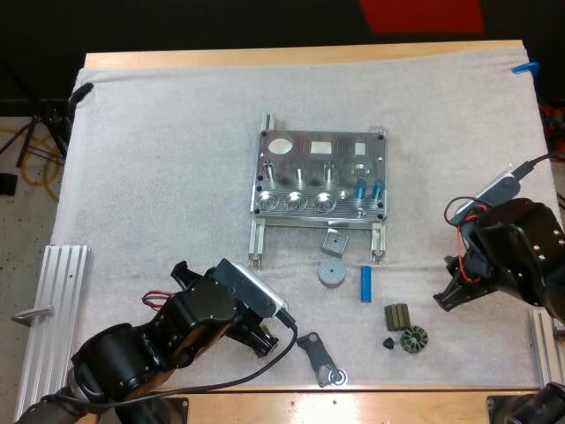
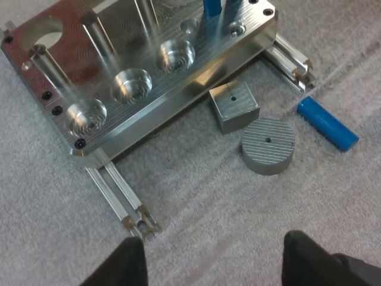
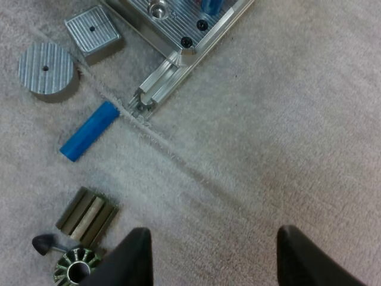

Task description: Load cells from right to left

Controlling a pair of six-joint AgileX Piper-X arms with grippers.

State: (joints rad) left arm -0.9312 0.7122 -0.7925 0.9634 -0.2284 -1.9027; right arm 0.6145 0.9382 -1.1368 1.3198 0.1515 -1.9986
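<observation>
Currently my left tool [image 1: 263, 340], lower left, and right tool [image 1: 452, 296], at right, both gape wide, empty; a blue cylinder [image 1: 365, 283] lies loose below the metal fixture [image 1: 291, 177].

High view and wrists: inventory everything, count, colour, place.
fixture: 1, silver, mid-mat
blue cylinders: 3, blue, two standing in fixture, one lying on mat
square block: 1, silver, before fixture
ribbed disc: 1, silver, beside it
ribbed bar: 1, olive, mat's right
toothed ring: 1, dark, beside bar
cone: 1, black, beside ring
bracket: 1, dark, mat's near edge
rails: 2, aluminium, table's sides
mat: 1, white, on table
left gripper: 1, black, jaws open over mat
right gripper: 1, black, jaws open over mat
</observation>
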